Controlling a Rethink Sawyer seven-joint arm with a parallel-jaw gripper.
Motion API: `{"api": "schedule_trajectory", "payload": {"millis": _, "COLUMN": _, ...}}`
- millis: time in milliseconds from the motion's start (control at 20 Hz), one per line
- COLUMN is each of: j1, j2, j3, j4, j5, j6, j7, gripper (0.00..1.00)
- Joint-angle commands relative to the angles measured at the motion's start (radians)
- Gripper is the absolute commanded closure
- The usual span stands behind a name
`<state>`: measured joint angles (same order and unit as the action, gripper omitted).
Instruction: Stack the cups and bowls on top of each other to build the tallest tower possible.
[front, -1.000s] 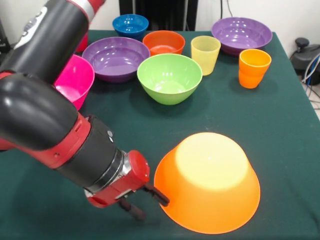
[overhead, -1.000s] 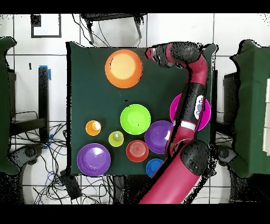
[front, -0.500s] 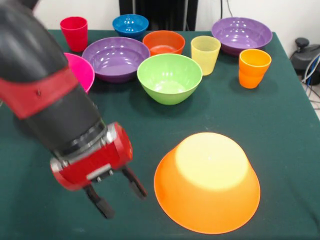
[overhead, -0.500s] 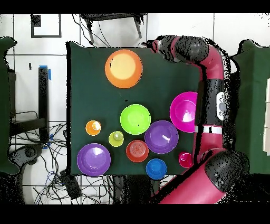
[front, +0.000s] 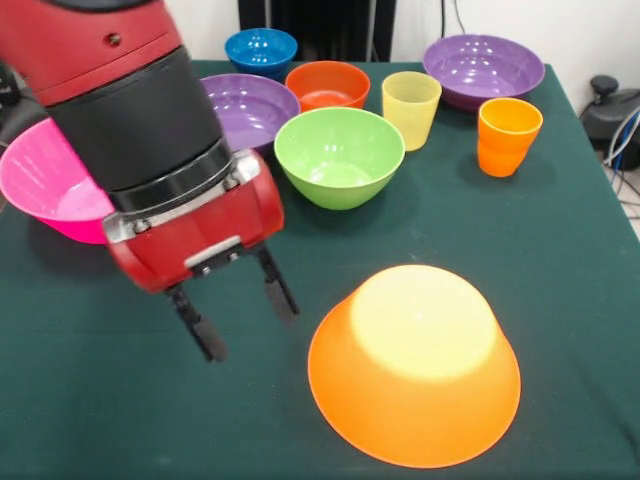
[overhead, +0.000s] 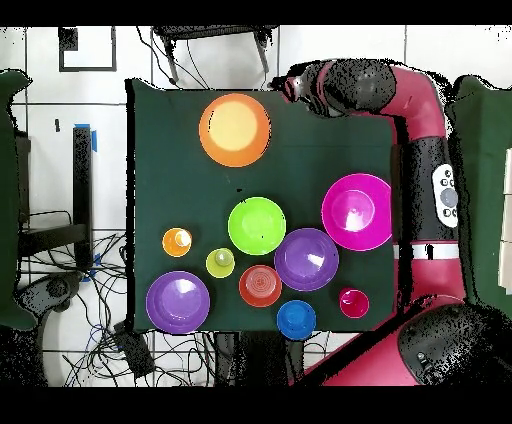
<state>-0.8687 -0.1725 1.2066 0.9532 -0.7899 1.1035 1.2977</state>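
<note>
Gripper (front: 235, 308): jaws apart, empty, just left of the base.
Base: upturned large orange bowl (front: 415, 365), near side, nothing stacked.
Next: probably hot pink bowl (front: 50, 195), far left; grasp rim squarely.

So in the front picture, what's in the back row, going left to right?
Blue bowl → red-orange bowl → yellow cup → purple bowl, with the orange cup just in front of it.
</note>
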Motion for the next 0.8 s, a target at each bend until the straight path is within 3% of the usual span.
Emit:
{"api": "schedule_trajectory", "payload": {"millis": 50, "j1": 0.103, "j2": -0.042, "j3": -0.271, "j4": 0.085, "j5": -0.026, "j6": 0.047, "j7": 0.253, "gripper": 0.00}}
{"api": "schedule_trajectory", "payload": {"millis": 800, "j1": 0.234, "j2": -0.211, "j3": -0.515, "j4": 0.155, "j5": -0.076, "j6": -0.061, "j7": 0.424, "gripper": 0.00}}
